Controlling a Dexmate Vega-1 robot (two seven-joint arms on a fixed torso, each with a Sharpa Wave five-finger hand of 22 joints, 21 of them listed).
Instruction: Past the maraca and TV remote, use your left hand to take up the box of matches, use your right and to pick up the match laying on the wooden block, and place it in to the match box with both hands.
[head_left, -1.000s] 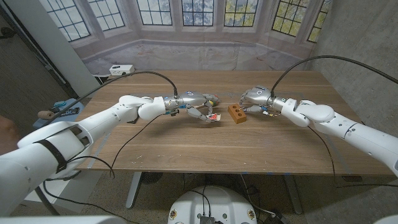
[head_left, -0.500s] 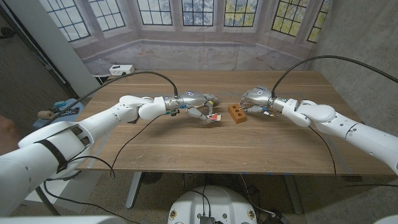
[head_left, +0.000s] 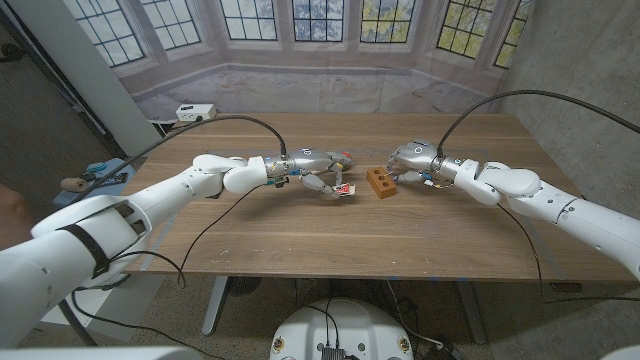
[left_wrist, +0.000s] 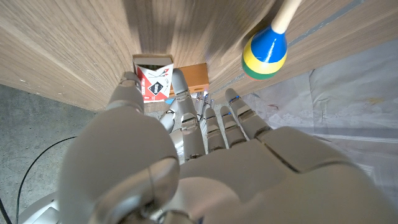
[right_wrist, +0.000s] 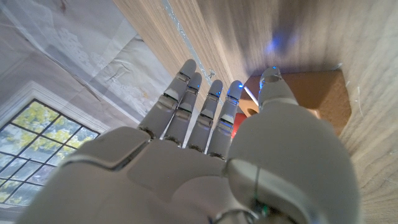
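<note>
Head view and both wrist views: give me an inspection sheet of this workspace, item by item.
Surface: wooden table.
Job's things: matchbox held by left hand; wooden block beside it; match on the block.
Clutter: maraca by the left hand.
Hands: left hand grips the matchbox; right hand at the block, grasp unclear.
Cables: black cable arcs over each arm.
Surroundings: window backdrop; white box on a side ledge.

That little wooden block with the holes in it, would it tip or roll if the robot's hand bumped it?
Probably neither. The wooden block lies low and flat-sided on the table, so it would more likely slide than roll. It looks small, so likely light; a nudge from the right hand beside it could shift it. The thin match on it might fall off.
</note>
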